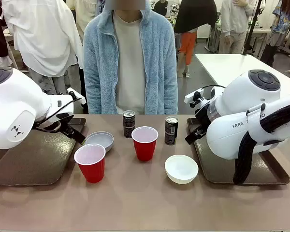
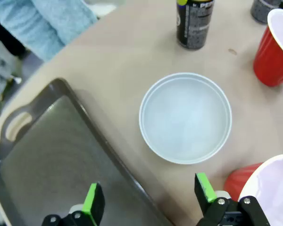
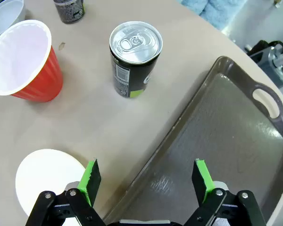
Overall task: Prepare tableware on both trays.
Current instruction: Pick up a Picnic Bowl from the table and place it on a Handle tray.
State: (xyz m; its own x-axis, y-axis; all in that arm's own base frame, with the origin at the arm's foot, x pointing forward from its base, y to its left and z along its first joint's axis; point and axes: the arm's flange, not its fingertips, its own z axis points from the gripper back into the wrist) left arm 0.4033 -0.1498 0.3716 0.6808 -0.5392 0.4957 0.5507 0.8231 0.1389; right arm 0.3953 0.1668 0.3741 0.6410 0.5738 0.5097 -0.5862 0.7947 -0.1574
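Two dark brown trays lie at the table's sides, the left tray and the right tray, both bare. Between them stand two red cups, two dark cans and two white bowls. My left gripper hangs open over the left tray's rim, just short of a bowl. My right gripper is open above the right tray's edge, with a can ahead and a bowl beside it.
A person in a light blue fleece jacket stands at the far side, hands out of sight. In the left wrist view a red cup sits close to one finger. Both arms' white bodies overhang the trays.
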